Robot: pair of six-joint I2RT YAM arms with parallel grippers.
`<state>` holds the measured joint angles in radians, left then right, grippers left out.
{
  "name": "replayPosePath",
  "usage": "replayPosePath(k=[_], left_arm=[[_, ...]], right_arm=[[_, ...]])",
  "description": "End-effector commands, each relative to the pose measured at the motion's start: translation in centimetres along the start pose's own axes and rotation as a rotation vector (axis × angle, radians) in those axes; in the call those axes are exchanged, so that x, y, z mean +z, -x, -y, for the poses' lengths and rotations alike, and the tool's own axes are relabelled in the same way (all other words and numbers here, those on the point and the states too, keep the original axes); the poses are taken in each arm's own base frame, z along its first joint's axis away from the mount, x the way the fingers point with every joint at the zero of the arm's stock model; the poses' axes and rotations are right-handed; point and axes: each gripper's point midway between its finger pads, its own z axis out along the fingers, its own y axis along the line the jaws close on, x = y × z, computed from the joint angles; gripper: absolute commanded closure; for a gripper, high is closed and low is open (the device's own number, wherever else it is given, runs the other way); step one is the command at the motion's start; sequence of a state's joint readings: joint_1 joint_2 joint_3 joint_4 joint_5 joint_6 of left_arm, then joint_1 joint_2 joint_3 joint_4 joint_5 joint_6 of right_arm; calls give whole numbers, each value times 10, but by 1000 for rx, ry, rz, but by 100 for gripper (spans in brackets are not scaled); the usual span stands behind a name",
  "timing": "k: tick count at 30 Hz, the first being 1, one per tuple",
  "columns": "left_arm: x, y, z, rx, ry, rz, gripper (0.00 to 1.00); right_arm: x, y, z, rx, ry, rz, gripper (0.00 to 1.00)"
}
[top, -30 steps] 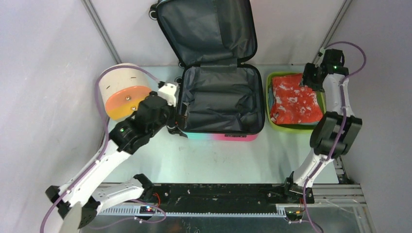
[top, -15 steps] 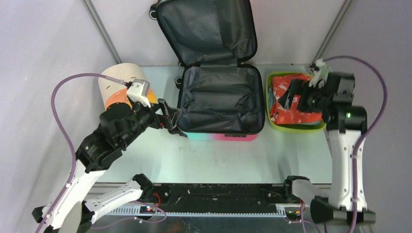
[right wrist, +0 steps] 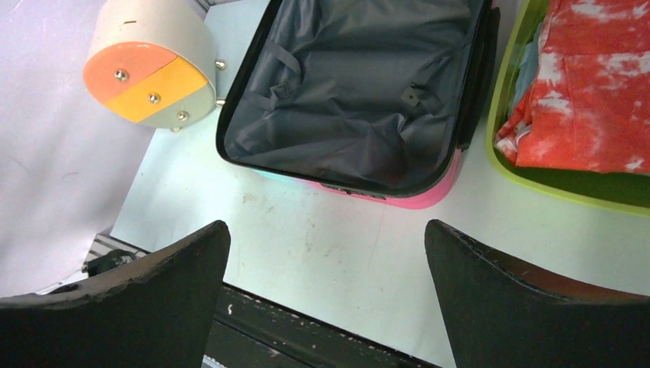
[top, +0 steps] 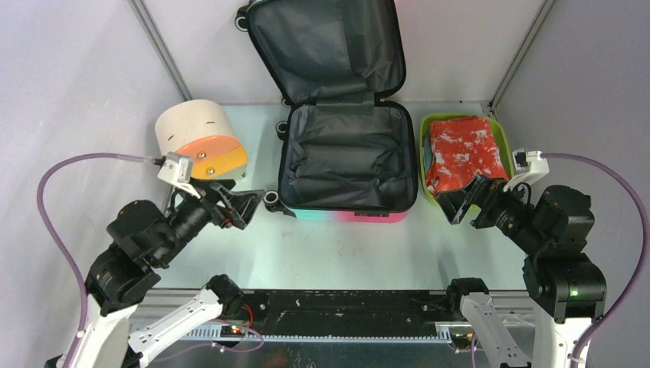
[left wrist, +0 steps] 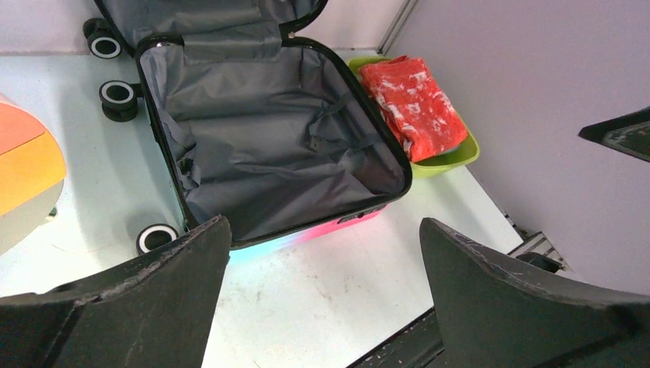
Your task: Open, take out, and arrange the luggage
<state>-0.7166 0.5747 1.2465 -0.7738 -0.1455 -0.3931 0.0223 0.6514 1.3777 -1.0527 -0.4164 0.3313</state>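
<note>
Luggage [top: 345,165] sits open at the back middle of your desk [top: 337,253], lid up. Since a second ago, both arms have pulled back: your left tool [top: 247,208] is off the case's rim, and your right tool [top: 452,207] is out of the green tub [top: 500,129]. Both tools gape wide, holding nothing.

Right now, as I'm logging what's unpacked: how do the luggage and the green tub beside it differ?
The luggage is much larger than the green tub. The luggage's grey-lined base looks empty, while the green tub holds folded red-and-white cloth. The luggage has a lid standing upright; the green tub has none. Both sit open, side by side.
</note>
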Motion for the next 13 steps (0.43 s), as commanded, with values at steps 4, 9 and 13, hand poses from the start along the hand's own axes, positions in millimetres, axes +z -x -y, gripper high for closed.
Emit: replayPosePath(k=[4,9,13], left_arm=[[-10,5,-3,-3,-2,51,0],[-13,4,-8,1,21,53,0],[-12,1,-13,14,43,41,0]], right_arm=[[3,8,-4,78,9,45,1],[9,2,-5,96,35,27,1],[8,5,-11,108,62,41,1]])
